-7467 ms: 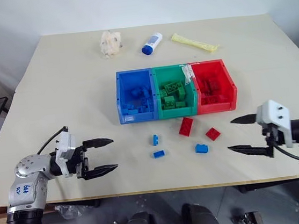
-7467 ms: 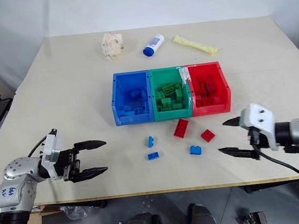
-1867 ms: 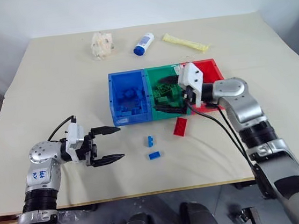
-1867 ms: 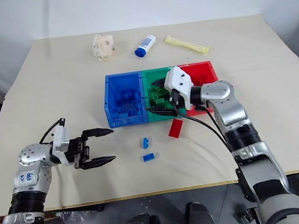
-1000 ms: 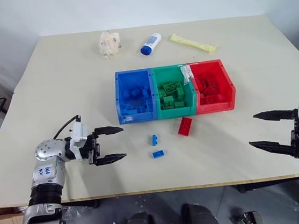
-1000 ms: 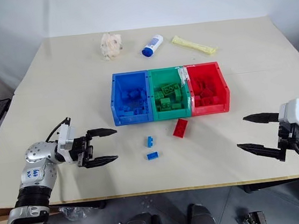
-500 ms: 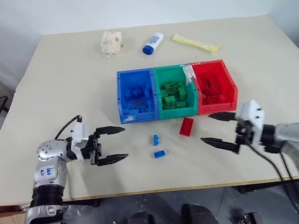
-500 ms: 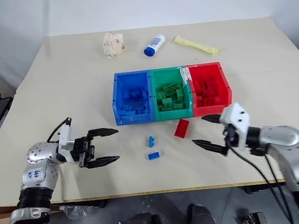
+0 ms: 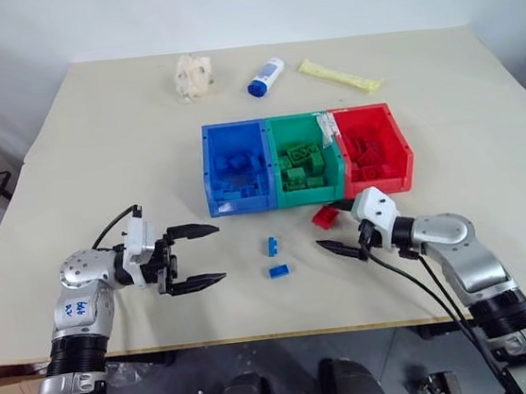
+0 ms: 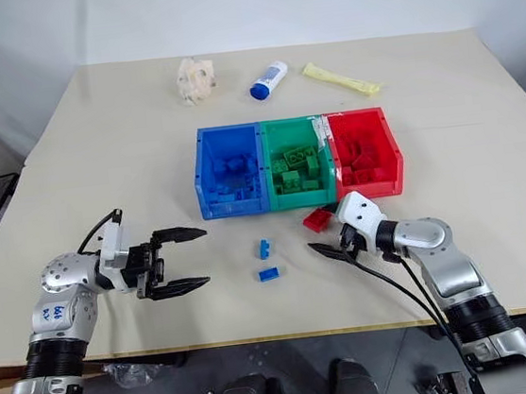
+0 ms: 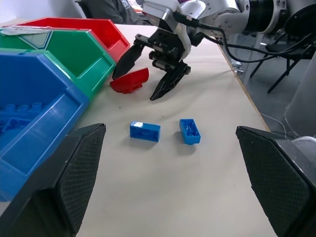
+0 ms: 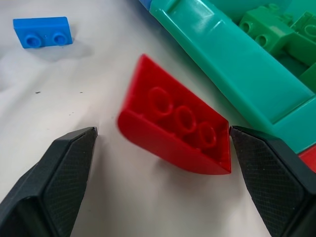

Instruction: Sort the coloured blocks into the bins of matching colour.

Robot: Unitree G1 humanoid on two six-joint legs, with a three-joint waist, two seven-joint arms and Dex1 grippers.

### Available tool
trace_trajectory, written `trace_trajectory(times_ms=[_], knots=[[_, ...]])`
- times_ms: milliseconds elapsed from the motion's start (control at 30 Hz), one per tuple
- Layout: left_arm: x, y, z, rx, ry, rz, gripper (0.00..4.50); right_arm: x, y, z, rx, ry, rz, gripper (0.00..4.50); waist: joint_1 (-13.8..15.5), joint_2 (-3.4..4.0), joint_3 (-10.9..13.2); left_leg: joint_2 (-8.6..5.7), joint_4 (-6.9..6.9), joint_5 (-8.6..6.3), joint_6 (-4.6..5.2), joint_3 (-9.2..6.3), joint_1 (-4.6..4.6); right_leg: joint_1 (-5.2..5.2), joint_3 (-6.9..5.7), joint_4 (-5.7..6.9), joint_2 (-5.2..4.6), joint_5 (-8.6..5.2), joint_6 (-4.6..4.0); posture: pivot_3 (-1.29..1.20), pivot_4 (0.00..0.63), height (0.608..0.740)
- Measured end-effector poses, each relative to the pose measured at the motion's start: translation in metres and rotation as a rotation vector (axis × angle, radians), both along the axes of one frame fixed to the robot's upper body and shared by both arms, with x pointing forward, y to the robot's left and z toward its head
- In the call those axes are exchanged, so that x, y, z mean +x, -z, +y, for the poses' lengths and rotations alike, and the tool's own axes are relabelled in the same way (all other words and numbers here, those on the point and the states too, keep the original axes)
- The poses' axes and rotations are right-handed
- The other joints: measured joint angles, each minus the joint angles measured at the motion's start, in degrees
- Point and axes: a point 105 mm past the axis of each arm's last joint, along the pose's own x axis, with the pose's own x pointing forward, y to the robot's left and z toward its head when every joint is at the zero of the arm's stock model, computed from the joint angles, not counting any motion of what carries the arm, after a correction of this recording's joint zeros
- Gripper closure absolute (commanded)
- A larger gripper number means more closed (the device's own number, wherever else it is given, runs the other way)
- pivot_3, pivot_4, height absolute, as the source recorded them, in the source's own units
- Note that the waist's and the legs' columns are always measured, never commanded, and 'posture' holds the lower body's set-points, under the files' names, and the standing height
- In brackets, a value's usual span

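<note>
The three joined bins stand mid-table: blue (image 9: 240, 203), green (image 9: 307, 195) and red (image 9: 382, 184), each holding bricks of its own colour. A red block (image 9: 323, 216) lies just in front of the green bin. My right gripper (image 9: 329, 228) is open with one finger on each side of this block (image 12: 177, 131); contact cannot be told. Two small blue blocks (image 9: 273, 245) (image 9: 278, 271) sit on the table nearer me. Left of them my left gripper (image 9: 197, 258) hangs open and empty, pointing toward the blue blocks (image 11: 145, 131).
A white-and-blue bottle (image 9: 265, 76), a yellow packet (image 9: 339, 75) and a crumpled pale wad (image 9: 195, 73) lie along the far side. The table's front edge runs just below both grippers. Black cables trail from the right wrist (image 9: 424, 278).
My right arm has swung in from the table's right edge toward the middle, and its open fingers now bracket the red block. The left arm has moved slightly toward the middle.
</note>
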Motion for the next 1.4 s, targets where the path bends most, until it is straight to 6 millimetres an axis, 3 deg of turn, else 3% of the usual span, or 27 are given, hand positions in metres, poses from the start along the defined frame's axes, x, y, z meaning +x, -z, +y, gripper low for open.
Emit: trace_trajectory(times_ms=[100, 400, 600, 733, 933, 1067, 1400], knots=[[0.000, 0.000, 0.001, -0.002, -0.008, -0.002, 0.00, 0.000, 0.000, 0.000, -0.001, -0.003, 0.000, 1.20, 0.0, 0.00, 0.0, 0.00, -0.01, 0.00, 0.00, -0.01, 0.01, 0.00, 0.00, 0.01, -0.01, 0.00, 0.00, 0.00, 0.150, 0.740], [0.000, 0.002, 0.002, -0.004, -0.017, 0.005, 0.00, -0.003, 0.004, 0.002, 0.017, -0.006, 0.021, 4.30, -0.1, 0.00, 0.0, -0.01, -0.02, 0.00, 0.00, -0.02, 0.01, -0.01, 0.00, 0.00, -0.02, 0.00, 0.00, 0.00, 0.150, 0.740], [0.000, 0.001, 0.002, -0.004, -0.019, 0.003, 0.00, -0.019, 0.001, 0.001, 0.022, -0.053, 0.066, 4.45, -0.1, 0.00, 0.0, -0.01, -0.03, 0.00, 0.00, -0.03, -0.01, -0.02, 0.00, -0.03, -0.03, 0.00, 0.00, 0.00, 0.150, 0.740], [0.000, 0.001, 0.002, -0.004, -0.019, 0.003, 0.00, -0.026, -0.008, -0.006, -0.003, -0.061, 0.099, 3.31, -0.1, 0.00, 0.0, 0.00, -0.03, 0.00, 0.00, -0.03, -0.01, -0.02, 0.00, -0.03, -0.05, 0.00, 0.00, 0.00, 0.150, 0.740], [0.000, 0.002, 0.002, -0.005, -0.019, 0.005, 0.00, -0.031, -0.015, -0.018, -0.037, -0.047, 0.111, 1.22, 0.1, 0.00, 0.0, -0.01, -0.03, -0.01, -0.01, -0.03, -0.02, -0.01, 0.00, -0.05, -0.06, 0.00, 0.00, 0.00, 0.150, 0.740], [0.000, 0.002, 0.002, -0.005, -0.019, 0.005, 0.00, -0.034, -0.020, -0.014, -0.031, -0.066, 0.118, 0.02, 0.1, 0.00, 0.0, 0.01, -0.03, -0.01, -0.01, -0.02, -0.02, -0.02, 0.00, -0.05, -0.06, 0.00, 0.00, 0.00, 0.150, 0.740], [0.003, -0.002, 0.001, -0.010, -0.018, -0.014, 0.00, -0.021, -0.018, 0.023, -0.015, -0.134, 0.153, 0.02, -0.3, 0.00, 0.0, 0.00, -0.04, -0.01, -0.01, -0.03, -0.04, -0.05, -0.01, -0.03, -0.05, 0.00, 0.00, 0.00, 0.150, 0.740]])
